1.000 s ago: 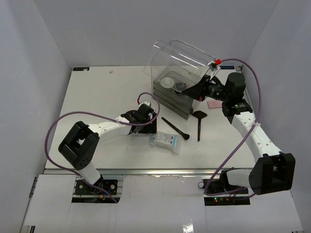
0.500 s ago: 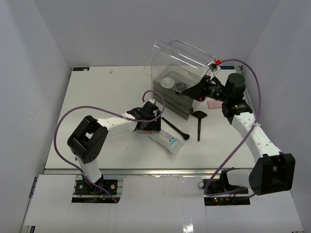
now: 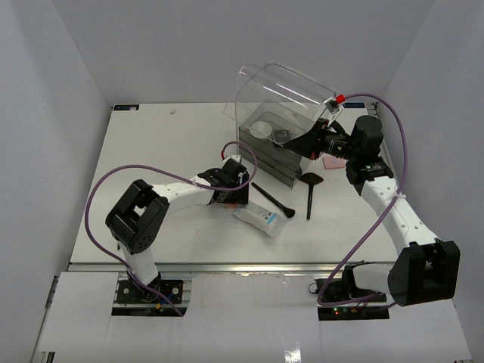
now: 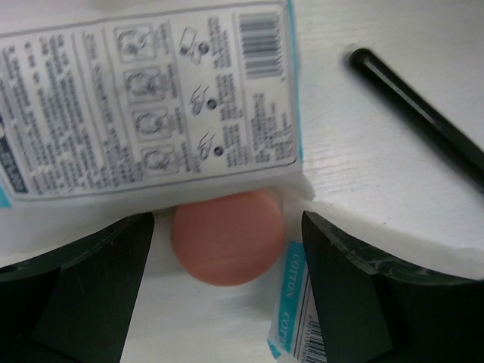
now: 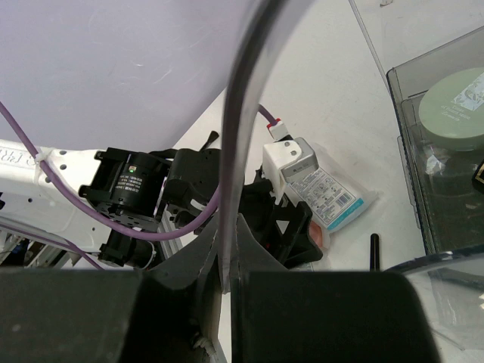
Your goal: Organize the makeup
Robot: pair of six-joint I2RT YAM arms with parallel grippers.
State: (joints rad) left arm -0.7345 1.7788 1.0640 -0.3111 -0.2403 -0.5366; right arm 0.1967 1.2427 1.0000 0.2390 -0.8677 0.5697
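White counter. Box upper centre, lid tipped up; right claw clamped on lid rim. Left claw mid-frame, fingers apart, straddling pink puff, which sits half under sachet. Step likely: picking puff. Next: lower, close on puff alone, miss sachet.

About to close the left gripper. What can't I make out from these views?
- Left wrist: round pink puff lies partly under the sachet; its upper edge is hidden.
- Left wrist: black brush is cut off by the right edge; head unseen.
- Top view: puff hidden beneath the left gripper.
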